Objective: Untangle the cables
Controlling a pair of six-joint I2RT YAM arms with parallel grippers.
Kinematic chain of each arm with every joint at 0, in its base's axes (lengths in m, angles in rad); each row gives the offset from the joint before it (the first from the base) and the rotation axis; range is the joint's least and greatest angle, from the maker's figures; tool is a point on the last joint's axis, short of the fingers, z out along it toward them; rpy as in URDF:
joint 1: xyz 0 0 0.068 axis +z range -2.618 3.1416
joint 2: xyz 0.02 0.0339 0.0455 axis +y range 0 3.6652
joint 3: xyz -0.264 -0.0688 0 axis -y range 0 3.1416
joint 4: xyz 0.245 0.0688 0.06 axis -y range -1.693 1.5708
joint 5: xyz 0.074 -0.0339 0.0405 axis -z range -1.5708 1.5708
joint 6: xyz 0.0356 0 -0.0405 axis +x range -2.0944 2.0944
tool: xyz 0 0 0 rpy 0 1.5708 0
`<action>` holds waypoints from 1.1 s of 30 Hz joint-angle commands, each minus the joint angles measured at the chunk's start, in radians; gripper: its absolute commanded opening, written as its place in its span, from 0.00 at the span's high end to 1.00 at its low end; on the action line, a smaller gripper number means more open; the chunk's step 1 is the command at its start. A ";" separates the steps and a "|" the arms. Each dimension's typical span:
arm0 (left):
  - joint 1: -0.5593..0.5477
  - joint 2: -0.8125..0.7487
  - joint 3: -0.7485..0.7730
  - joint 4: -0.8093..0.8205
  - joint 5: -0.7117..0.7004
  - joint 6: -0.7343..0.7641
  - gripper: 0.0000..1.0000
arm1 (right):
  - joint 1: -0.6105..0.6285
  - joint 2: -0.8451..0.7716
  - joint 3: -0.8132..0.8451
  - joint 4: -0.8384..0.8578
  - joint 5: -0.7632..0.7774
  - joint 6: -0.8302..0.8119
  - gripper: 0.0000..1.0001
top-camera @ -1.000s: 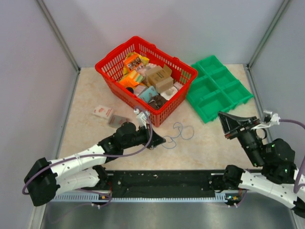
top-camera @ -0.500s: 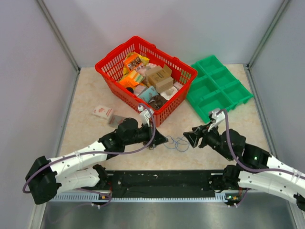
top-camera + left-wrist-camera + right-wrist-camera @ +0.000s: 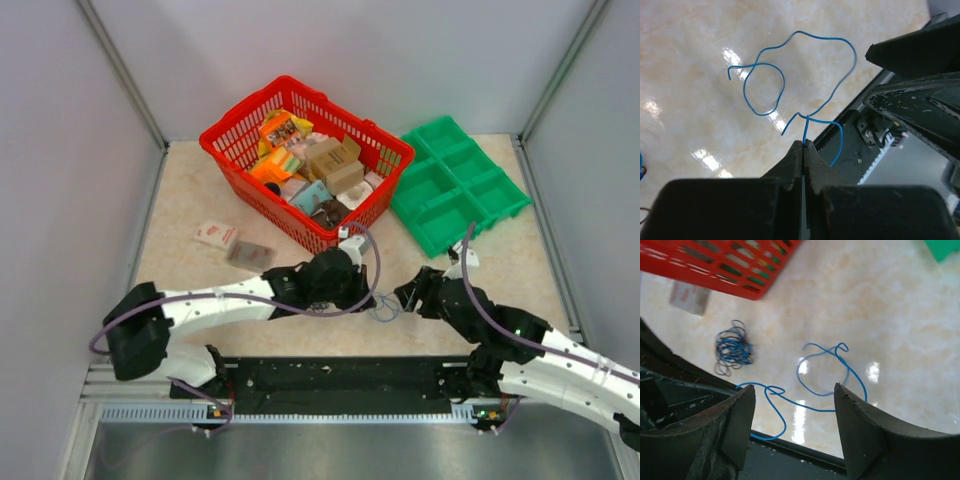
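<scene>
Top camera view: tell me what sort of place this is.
Likely a robot test cell: plain grey walls box in a small table, a left arm and right arm are bolted at its near edge, and a red basket of packets and a green tray look like staged props.

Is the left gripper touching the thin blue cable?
Touching. In the left wrist view the left gripper is shut on the blue cable, which runs out from between its closed fingertips.
</scene>
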 commanded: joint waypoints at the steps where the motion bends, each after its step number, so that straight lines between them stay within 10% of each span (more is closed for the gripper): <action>1: -0.034 0.135 0.084 -0.046 -0.141 -0.012 1.00 | -0.095 0.011 -0.054 -0.088 -0.107 0.224 0.36; 11: -0.055 0.349 0.147 0.025 -0.138 -0.025 0.96 | -0.121 -0.027 -0.136 -0.113 -0.112 0.245 0.34; 16: -0.055 0.312 0.113 -0.001 -0.188 -0.028 0.70 | -0.121 -0.006 -0.130 -0.102 -0.115 0.124 0.28; 22: -0.055 0.127 0.014 0.016 -0.211 -0.040 0.48 | -0.135 0.017 -0.115 -0.056 -0.141 -0.012 0.18; 33: -0.054 -0.426 -0.232 0.051 -0.313 -0.005 0.43 | -0.238 0.338 -0.051 0.113 -0.405 -0.226 0.01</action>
